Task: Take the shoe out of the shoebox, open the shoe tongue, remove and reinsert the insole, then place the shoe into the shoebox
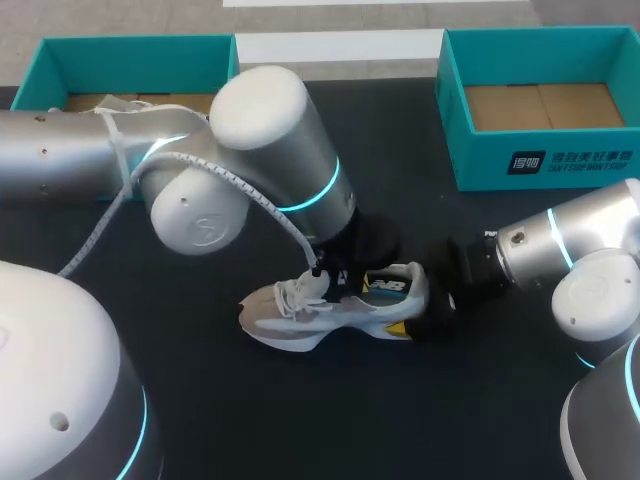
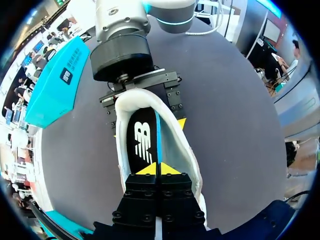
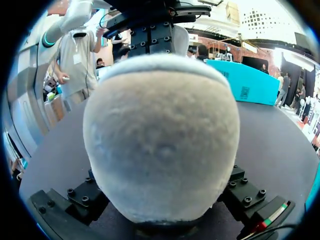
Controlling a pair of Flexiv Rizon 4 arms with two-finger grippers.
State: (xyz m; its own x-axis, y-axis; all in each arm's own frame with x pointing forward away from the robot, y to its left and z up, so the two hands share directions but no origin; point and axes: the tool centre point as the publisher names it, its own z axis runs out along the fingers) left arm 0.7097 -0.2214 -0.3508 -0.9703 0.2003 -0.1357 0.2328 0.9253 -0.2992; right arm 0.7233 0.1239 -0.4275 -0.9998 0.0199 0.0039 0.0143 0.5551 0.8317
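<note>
Left wrist view looks straight down into the shoe (image 2: 120,145), a white and grey trainer standing on its sole on the black table (image 1: 220,420), out of both boxes and near the table's middle. In the head view its toe points to the left side and its heel to the right, with the white laces loose over the front. Inside the opening, the black insole (image 2: 142,140) covers only one half. Its thin teal edge runs down the middle, and the pale lining shows bare on the other half.

The left gripper (image 2: 160,169) reaches down into the opening from above. Its yellow tips are pressed together, and the teal edge of the insole runs into the seam between them, so they pinch the insole.

The right gripper (image 1: 440,300) is at the heel. Its fingers (image 2: 175,97) stand spread on the heel's two sides, each lying against it, so the heel is clamped between them. In the right wrist view the padded heel fills most of the frame, with a black finger block flanking it on each side.

The left arm (image 1: 270,140) comes in over the shoe from the left, and the right arm (image 1: 570,240) lies low from the right. At the table's far left an open teal shoebox (image 1: 60,60) is partly hidden by the left arm. A second shoebox (image 1: 560,160) stands open at the far right, well apart from the shoe.
</note>
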